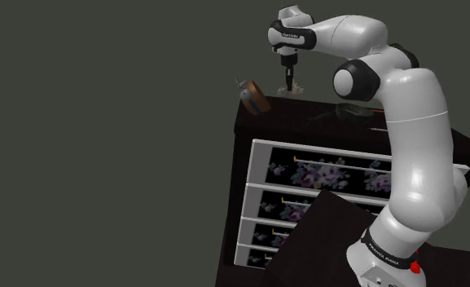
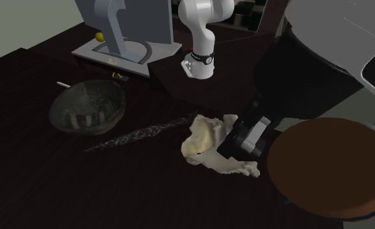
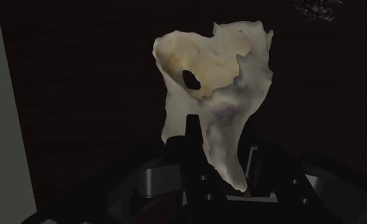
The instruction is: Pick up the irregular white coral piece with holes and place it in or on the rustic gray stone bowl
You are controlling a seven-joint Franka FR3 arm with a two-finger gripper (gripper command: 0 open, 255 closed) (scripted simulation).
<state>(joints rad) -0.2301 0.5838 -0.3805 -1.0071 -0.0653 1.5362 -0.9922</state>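
The white coral piece [image 2: 208,140] lies on the dark tabletop, pale cream with ragged edges and a hole through it [image 3: 190,79]. My black gripper [image 2: 236,142] comes down at its side nearer the brown disc and is shut on the coral's narrow end [image 3: 226,159]. One finger [image 3: 192,130] presses against the coral; the other is mostly hidden behind it. The grey stone bowl [image 2: 88,107] stands upright well off toward the second exterior view's left. In the shoulder view the gripper [image 1: 288,84] hangs just over the dresser top.
A round brown disc [image 2: 329,166] sits right beside the gripper and also appears at the dresser's edge [image 1: 253,96]. A dark glittery stick [image 2: 140,135] lies between coral and bowl. The arm's base [image 2: 199,62] and a grey object [image 2: 124,26] stand behind.
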